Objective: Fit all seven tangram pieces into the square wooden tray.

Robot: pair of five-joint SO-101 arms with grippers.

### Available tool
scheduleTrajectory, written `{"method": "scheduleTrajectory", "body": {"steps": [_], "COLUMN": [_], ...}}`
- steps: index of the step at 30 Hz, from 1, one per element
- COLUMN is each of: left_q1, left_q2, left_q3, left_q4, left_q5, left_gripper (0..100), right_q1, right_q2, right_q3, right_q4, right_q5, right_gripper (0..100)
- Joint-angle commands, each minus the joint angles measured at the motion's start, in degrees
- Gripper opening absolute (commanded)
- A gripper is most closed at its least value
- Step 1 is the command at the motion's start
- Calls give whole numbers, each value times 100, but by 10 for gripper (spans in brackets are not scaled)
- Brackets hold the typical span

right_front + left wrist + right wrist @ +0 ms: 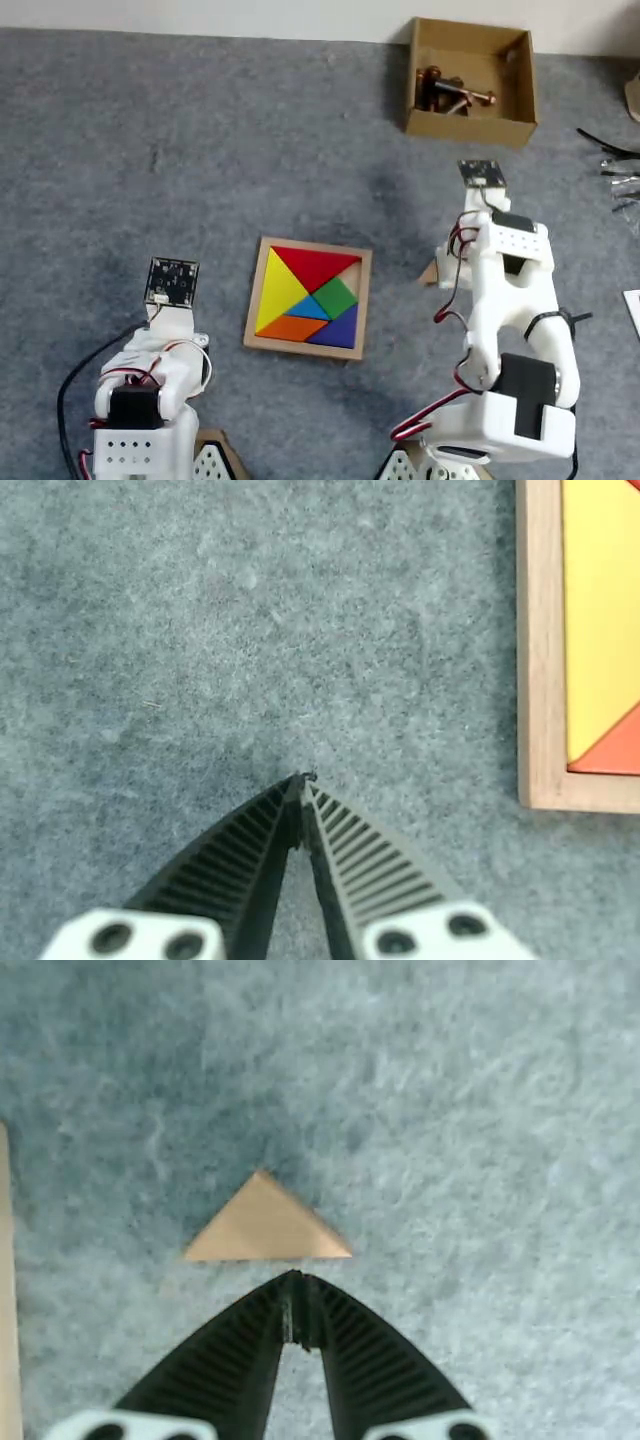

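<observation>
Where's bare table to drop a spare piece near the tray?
Free: the wide grey stretch beyond the tray, up to the wall and the box; also the tray's side toward the left arm. Tight: between tray and right arm, where the tan triangle lies.

The table (150, 150) is covered with a fuzzy gray cloth. A square wooden tray (540, 640) is laid flat near the middle of the table, a bit closer to the near edge, and it is turned a little. A small tan triangle (268, 1222) is laid flat on the cloth just to the right of the tray, apart from it. A cardboard box (465, 126) is set at the far edge, toward the far right corner. Some black wires (610, 150) are seen at the right edge.
</observation>
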Motion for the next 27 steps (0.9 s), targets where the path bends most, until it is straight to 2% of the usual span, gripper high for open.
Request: {"method": "scheduleTrajectory", "body": {"steps": [1, 6, 20, 27], "left_q1": [66, 66, 66, 66], "left_q2": [-57, -57, -57, -57], "left_q3": [101, 101, 101, 101], "left_q4": [18, 18, 18, 18], "left_q5": [9, 9, 9, 9], "left_gripper": [5, 5, 5, 5], "right_q1": [189, 321, 312, -127], "right_q2": [-48, -4, 1095, 1095], "right_q3": [-31, 101, -637, -681], "right_q4": [-136, -699, -708, -734], "right_q5": [-53, -53, -62, -62], "right_gripper": [10, 10, 10, 10]}}
